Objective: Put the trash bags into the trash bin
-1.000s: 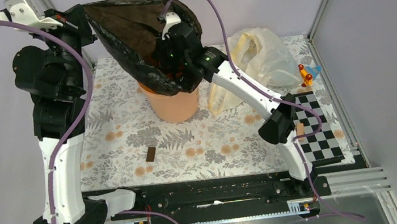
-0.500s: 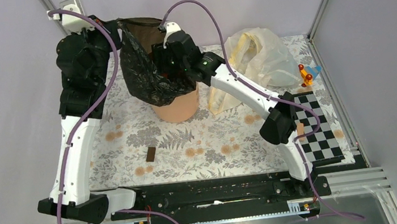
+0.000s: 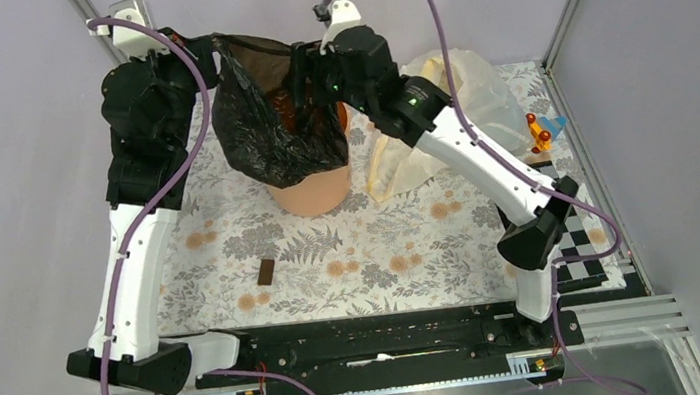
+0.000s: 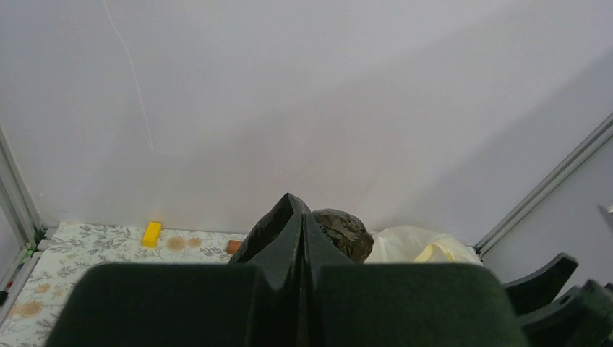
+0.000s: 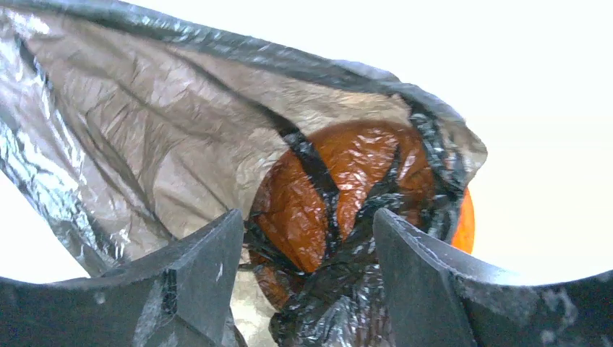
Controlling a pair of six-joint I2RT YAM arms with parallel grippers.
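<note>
The black trash bag (image 3: 267, 132) hangs with its lower part draped in and over the peach-orange trash bin (image 3: 310, 192). My left gripper (image 3: 215, 51) is shut on the bag's upper rim at the back left and holds it up. In the left wrist view the shut gripper (image 4: 298, 217) pinches black film, and a fold of the trash bag (image 4: 345, 230) shows behind it. My right gripper (image 3: 296, 81) hovers open above the bag's mouth. In the right wrist view the gripper (image 5: 307, 220) is open and holds nothing; crumpled trash bag (image 5: 340, 303) lies below, with the trash bin (image 5: 465, 224) showing orange through it.
A cream-white plastic bag (image 3: 460, 103) lies right of the bin. A small brown block (image 3: 266, 271) sits on the floral mat, a checkerboard (image 3: 577, 230) at the right edge, and a colourful toy (image 3: 544, 130) near it. A yellow block (image 4: 151, 233) lies by the back wall.
My right gripper opened, let go of the bag and rose out of the bag's mouth. The left arm swung in and down, so the bag's mouth narrowed and now hangs over the bin.
</note>
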